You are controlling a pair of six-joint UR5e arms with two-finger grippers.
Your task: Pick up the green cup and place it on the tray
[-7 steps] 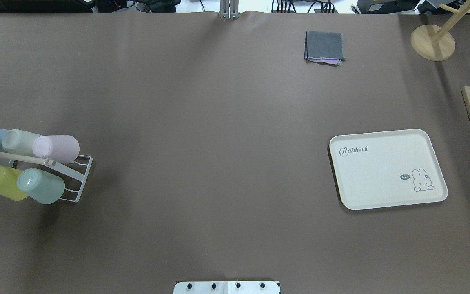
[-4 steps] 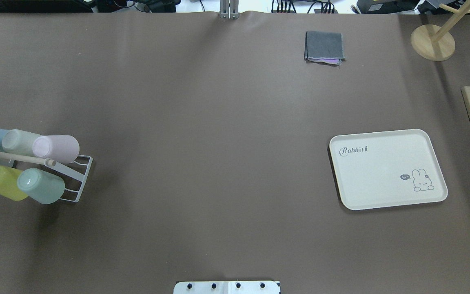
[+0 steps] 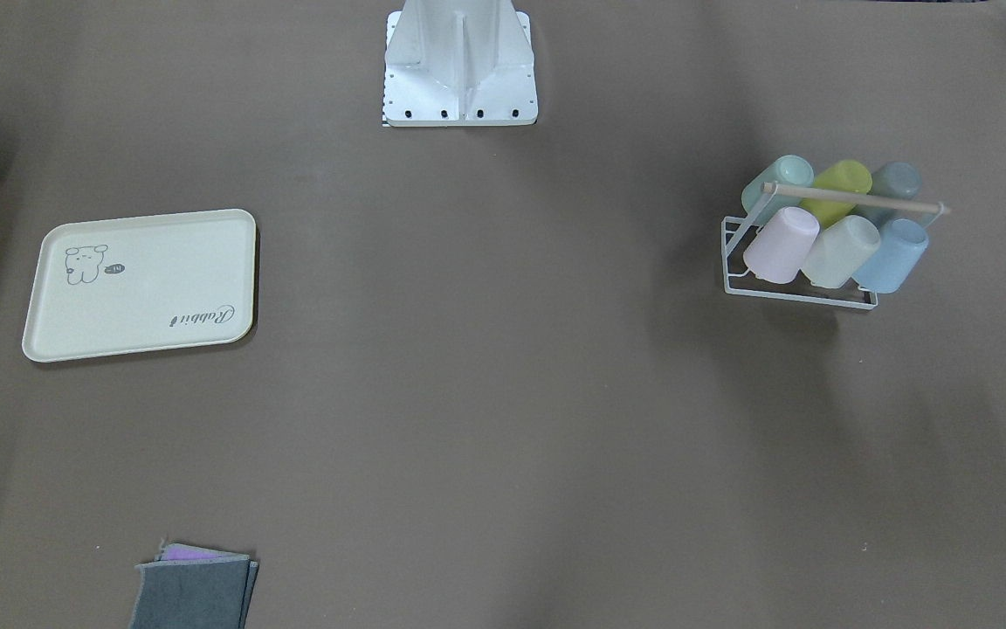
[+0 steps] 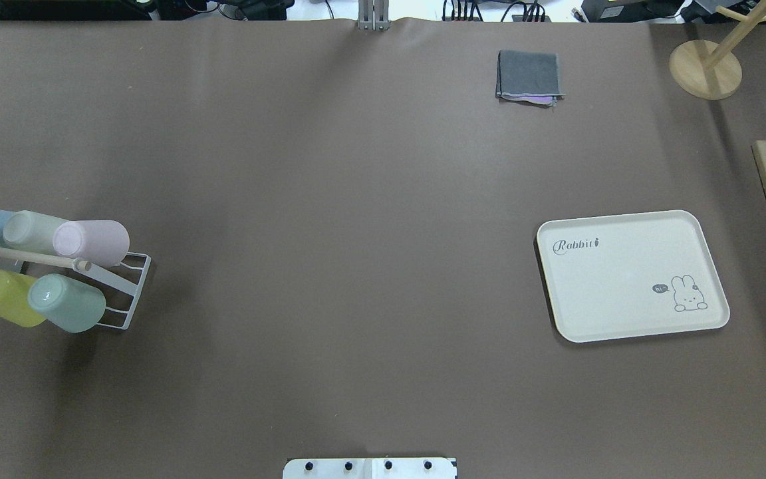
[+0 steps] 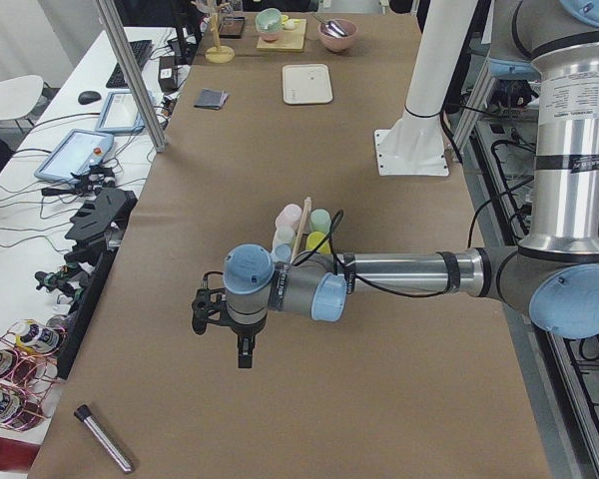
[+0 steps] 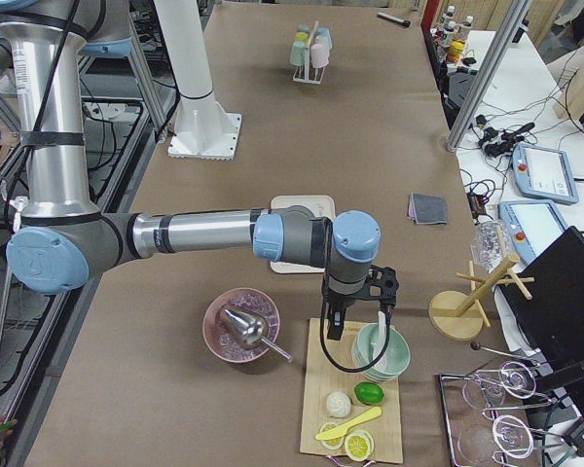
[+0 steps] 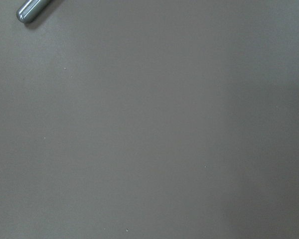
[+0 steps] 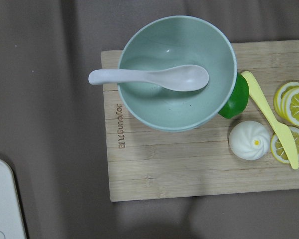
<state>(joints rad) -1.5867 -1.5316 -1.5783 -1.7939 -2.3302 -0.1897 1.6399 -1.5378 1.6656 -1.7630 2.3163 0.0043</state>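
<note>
The green cup (image 4: 67, 303), a mint tumbler, sits bottom-up and tilted on a white wire rack (image 4: 131, 293). It is in the rack's row nearer the robot, at the end that faces the tray. A lime cup (image 4: 7, 298) touches it on the other side. Pink, pale whitish-green and blue cups fill the rack's far row. A wooden handle (image 4: 24, 256) runs above the gap between the two rows.

The cream tray (image 4: 622, 293) lies well apart from the rack, across the table on the robot's right, with nothing on it.

The left gripper (image 5: 223, 324) hangs over bare table past the rack's outer end, the side away from the tray. The right gripper (image 6: 355, 316) is farther from the rack than the tray is, above a green bowl (image 8: 177, 72) on a wooden board (image 8: 189, 169). Both grippers are wide open, their fingers spread.

Nothing is grasped yet. The likely troubles: closing on the lime or pale cup instead, since they crowd the mint one. Fingers could also knock the handle. Pulling the cup sideways instead of along its tilt could drag the light rack.
</note>
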